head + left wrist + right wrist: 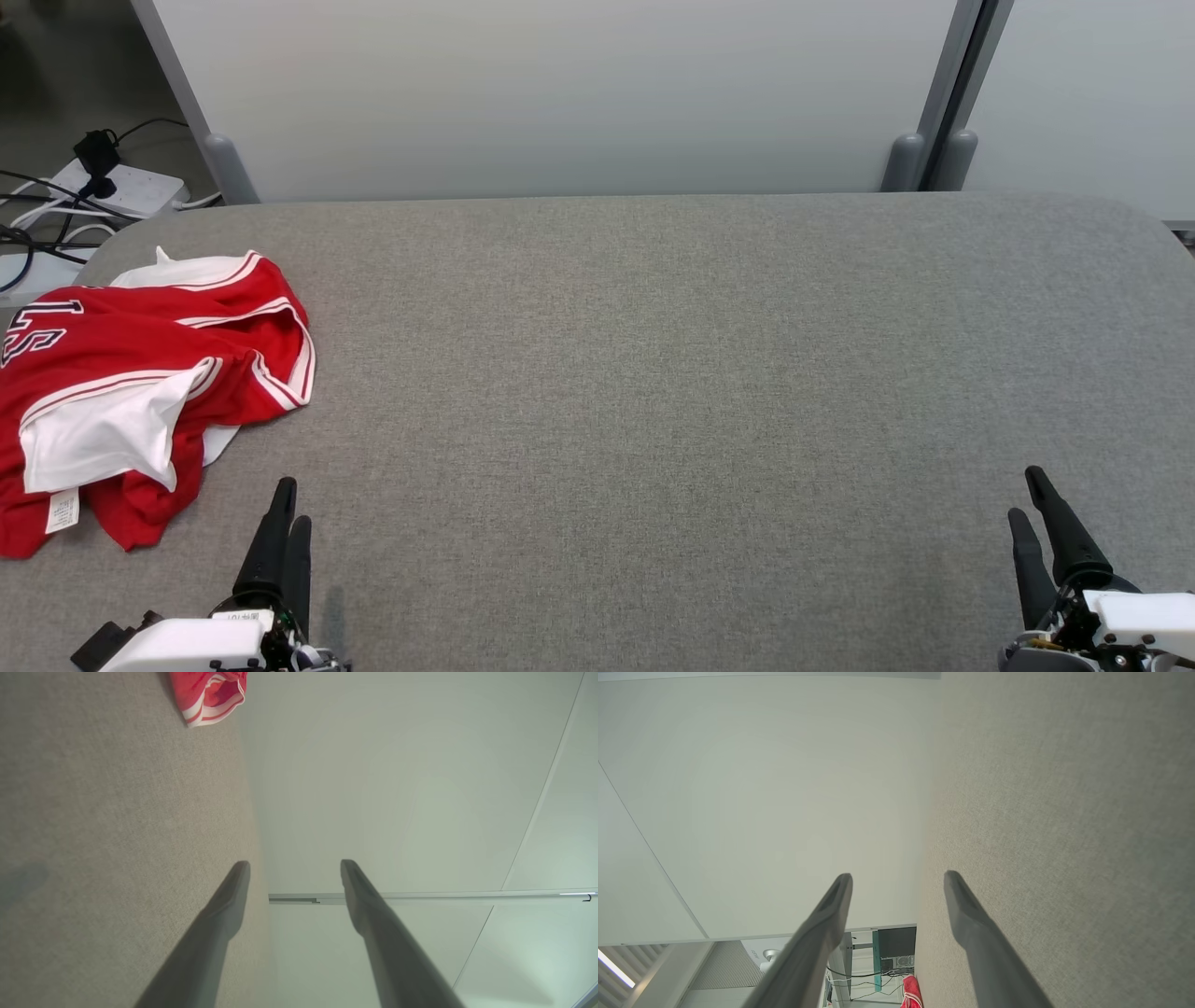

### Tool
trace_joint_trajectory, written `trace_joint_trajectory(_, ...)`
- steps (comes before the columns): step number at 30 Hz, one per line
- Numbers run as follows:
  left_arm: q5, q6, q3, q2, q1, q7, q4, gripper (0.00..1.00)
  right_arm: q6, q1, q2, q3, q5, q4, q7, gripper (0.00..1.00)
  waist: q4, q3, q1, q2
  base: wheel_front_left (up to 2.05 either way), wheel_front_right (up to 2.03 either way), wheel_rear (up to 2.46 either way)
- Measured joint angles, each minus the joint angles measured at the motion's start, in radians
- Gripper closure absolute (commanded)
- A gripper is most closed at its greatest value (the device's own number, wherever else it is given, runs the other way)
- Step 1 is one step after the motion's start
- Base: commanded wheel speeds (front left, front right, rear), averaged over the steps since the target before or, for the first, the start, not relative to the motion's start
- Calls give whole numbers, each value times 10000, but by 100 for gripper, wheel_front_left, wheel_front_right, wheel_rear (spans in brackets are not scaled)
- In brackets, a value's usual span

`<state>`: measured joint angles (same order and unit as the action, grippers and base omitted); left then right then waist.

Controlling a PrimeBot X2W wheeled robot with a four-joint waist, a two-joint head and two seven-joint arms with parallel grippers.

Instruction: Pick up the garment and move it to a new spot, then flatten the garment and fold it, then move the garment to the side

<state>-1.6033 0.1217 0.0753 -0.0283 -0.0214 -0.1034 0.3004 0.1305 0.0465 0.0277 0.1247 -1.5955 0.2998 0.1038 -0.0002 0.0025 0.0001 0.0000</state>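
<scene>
The garment is a red jersey with white trim and white lining. It lies crumpled on the left end of the grey felt table, partly past the left edge of the head view. My left gripper hovers just to the right of and nearer than the garment's near hem, apart from it. In the left wrist view, this gripper is open and empty, with a corner of the garment far ahead. My right gripper is at the table's near right, and the right wrist view shows it open, with a bit of the garment in the distance.
A pale partition wall with grey posts stands along the table's far edge. A white power strip with black cables lies on the floor beyond the far left corner. The table's corners are rounded.
</scene>
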Motion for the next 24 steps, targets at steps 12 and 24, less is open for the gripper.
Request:
trace_joint_trajectory(12, 54, 0, -198, -4, -61, 236, -58, 0, 0, 16, 63, -23, 146, -44, -224, 0, -7, 25, 1, 0, 0, 0, 0)
trace_joint_trajectory(24, 1338, 0, -485, -280, -366, 754, -349, 0, 0, 129, 476, -257, 1377, -332, -736, 0, -14, 46, 0, 0, 0, 0, 0)
